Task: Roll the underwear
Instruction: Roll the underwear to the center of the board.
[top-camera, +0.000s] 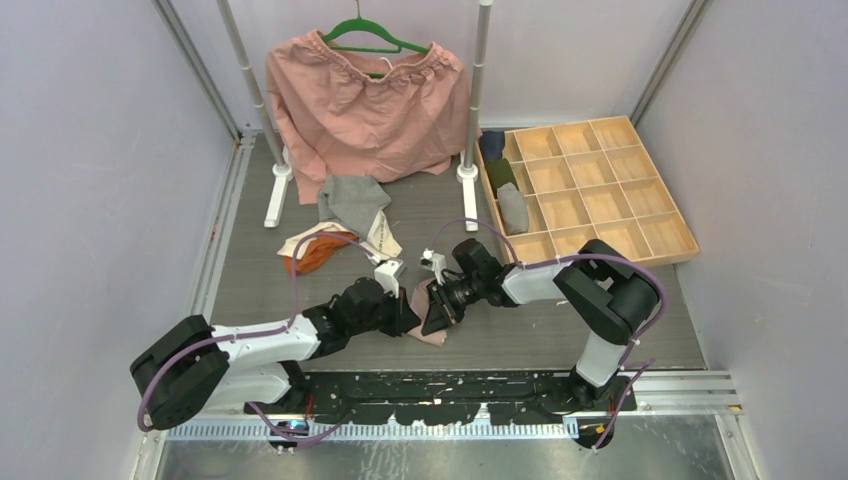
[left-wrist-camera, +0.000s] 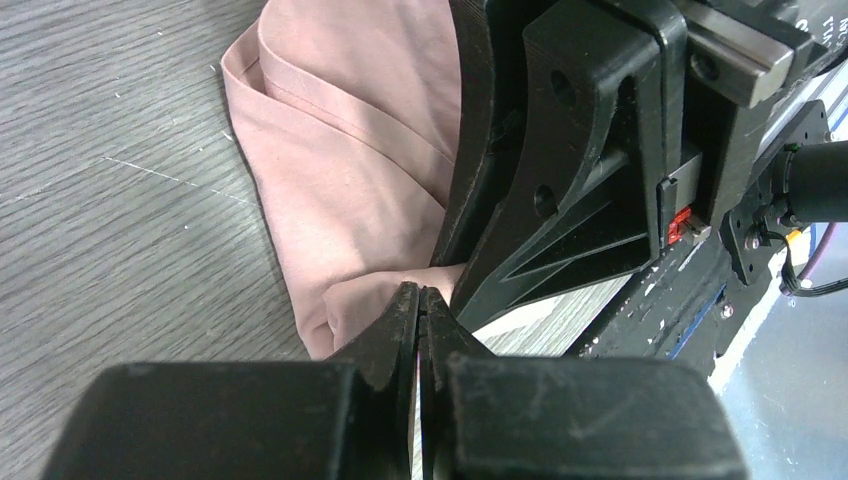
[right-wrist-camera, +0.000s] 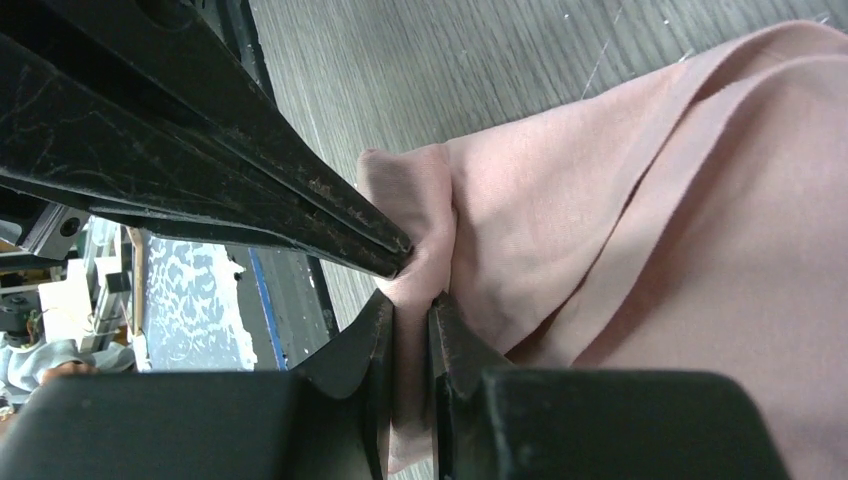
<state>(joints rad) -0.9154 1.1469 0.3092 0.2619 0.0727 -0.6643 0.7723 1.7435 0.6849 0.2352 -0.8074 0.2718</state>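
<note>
A dusty pink underwear (top-camera: 432, 336) lies on the grey table between my two grippers, near the front edge. My right gripper (right-wrist-camera: 410, 310) is shut on a bunched fold of this pink underwear (right-wrist-camera: 620, 200), with cloth showing between its fingers. My left gripper (left-wrist-camera: 420, 295) is shut, and its tips press against the same fold of the pink underwear (left-wrist-camera: 340, 150); no cloth shows between its jaws. In the top view the left gripper (top-camera: 408, 316) and right gripper (top-camera: 432, 314) meet tip to tip. More underwear lies in a pile behind: grey (top-camera: 355, 200), cream (top-camera: 382, 236) and orange (top-camera: 315, 255).
A large salmon-pink garment (top-camera: 365, 110) hangs on a green hanger (top-camera: 375, 38) from a rack whose white feet (top-camera: 278, 190) stand at the back. A wooden compartment tray (top-camera: 600, 200) sits at the right, with navy (top-camera: 490, 145), green (top-camera: 502, 175) and grey (top-camera: 513, 208) rolls in its left column.
</note>
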